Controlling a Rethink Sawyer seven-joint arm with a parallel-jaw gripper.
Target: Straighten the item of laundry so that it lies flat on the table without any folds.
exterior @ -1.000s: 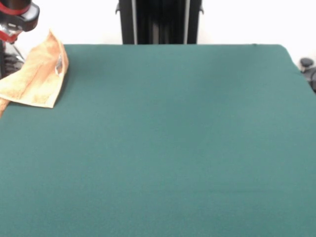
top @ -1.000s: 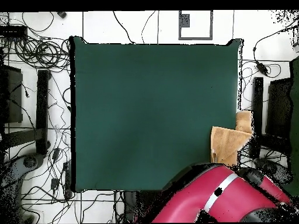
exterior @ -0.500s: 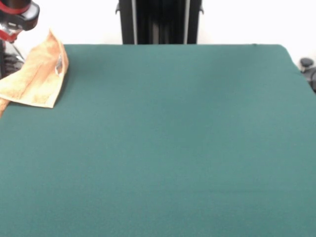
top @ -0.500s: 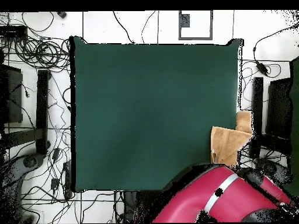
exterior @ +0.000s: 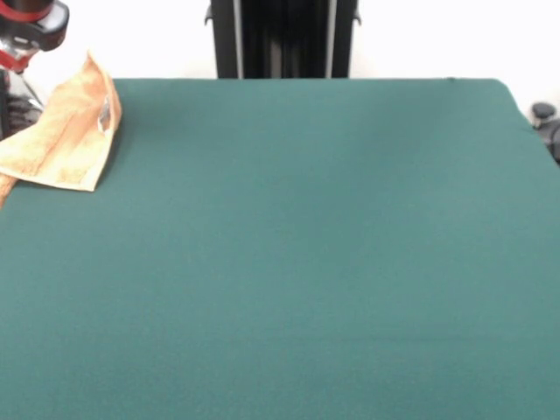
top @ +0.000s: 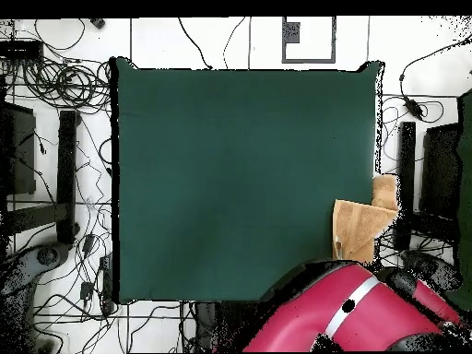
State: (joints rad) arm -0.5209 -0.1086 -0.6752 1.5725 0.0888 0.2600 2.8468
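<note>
The item of laundry (exterior: 66, 131) is a tan-orange towel lying folded and crumpled at the far left corner of the green table (exterior: 297, 245). Part of it hangs over the table's left edge, and a small pale tag (exterior: 105, 116) shows on its upper fold. From overhead the towel (top: 359, 229) sits at the table's right edge (top: 376, 138), just above the red arm (top: 341, 313). A black and red piece of the arm (exterior: 31, 22) shows above the towel at the top left of the front view. I cannot make out the gripper itself in either view.
Cables (top: 55, 83) and black stands (top: 66, 175) lie on the floor left of the table in the overhead view. More black gear (top: 438, 175) stands to its right. A dark post (exterior: 280, 39) rises behind the far edge.
The red arm has shifted slightly in the overhead view. The towel has not moved.
</note>
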